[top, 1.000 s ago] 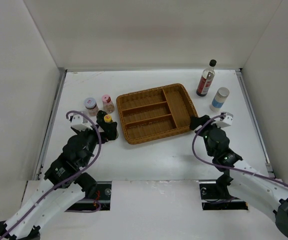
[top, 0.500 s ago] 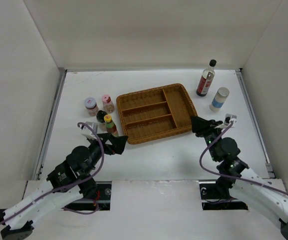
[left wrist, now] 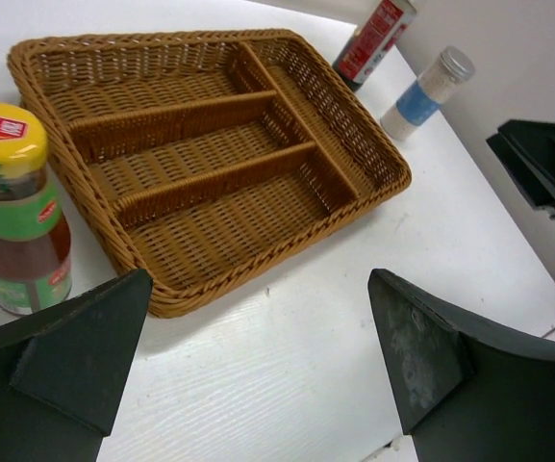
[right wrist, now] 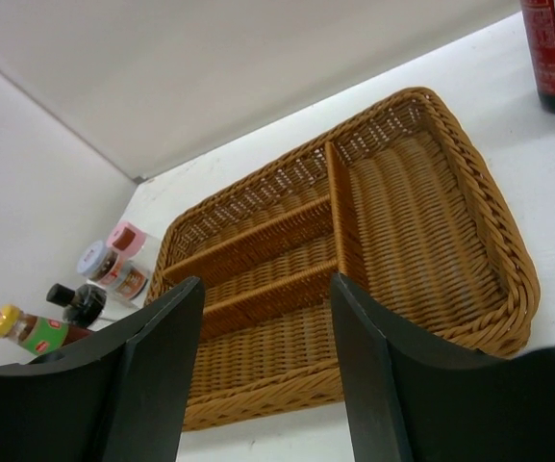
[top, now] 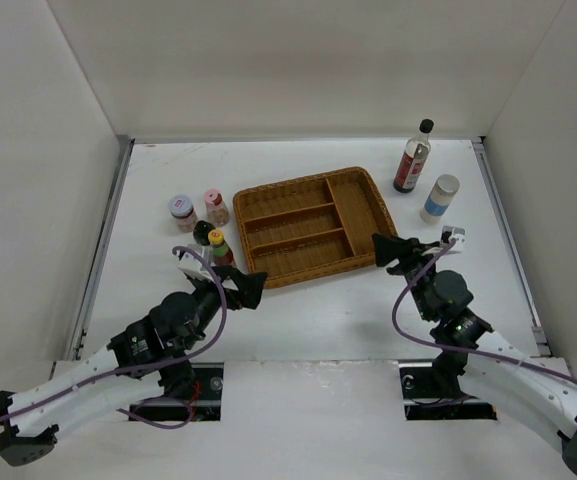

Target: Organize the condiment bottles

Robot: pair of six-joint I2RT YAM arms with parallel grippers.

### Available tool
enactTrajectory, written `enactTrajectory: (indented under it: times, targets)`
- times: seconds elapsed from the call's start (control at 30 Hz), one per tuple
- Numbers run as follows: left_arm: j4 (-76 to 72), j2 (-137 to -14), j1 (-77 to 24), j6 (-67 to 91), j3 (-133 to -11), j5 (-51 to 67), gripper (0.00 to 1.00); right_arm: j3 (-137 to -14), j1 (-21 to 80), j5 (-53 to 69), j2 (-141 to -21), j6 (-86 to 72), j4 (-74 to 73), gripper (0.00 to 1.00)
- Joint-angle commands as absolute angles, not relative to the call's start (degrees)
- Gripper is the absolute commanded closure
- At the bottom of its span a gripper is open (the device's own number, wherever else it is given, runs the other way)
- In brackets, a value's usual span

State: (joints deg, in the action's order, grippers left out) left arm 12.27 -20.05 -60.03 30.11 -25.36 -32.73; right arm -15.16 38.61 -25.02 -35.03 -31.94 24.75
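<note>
Retreating nearward, the left claw (top: 246, 288), spread and empty, has left the yellow-capped bottle (top: 219, 247) standing just left of the basket (top: 293, 240). The right claw (top: 386, 252) hangs parted, empty. Nothing is sorted yet.

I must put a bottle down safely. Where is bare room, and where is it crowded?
Bare: table behind the tray; the strip before it, between left gripper and right gripper; the tray's compartments. Crowded: jars on its left.
</note>
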Motion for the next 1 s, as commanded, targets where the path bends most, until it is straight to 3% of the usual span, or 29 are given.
enactTrajectory:
  times: [0.0,0.23,0.43,0.6,0.97]
  targets:
    - [6.68,-20.65,-61.56,27.95,-24.43,-34.88,0.0,-15.73,38.54,-24.08,-35.94,-31.82,27.78,0.37]
    - [11.07,-22.14,-58.32,27.16,-27.68,-45.87,0.0,-15.82,38.27,-23.99,-36.82,-31.99,27.86,0.21]
    - [12.13,-31.89,-53.93,25.75,-32.78,-44.65,0.02,-16.52,38.54,-23.82,-39.46,-31.99,28.12,0.12]
    - [12.74,-36.91,-49.44,25.4,-35.16,-43.33,0.13,-16.96,38.54,-23.82,-40.96,-31.82,28.04,0.09]
    - [6.43,-40.95,-38.46,24.96,-33.75,-37.9,0.2,-17.58,38.45,-22.41,-43.15,-31.99,28.13,0.09]
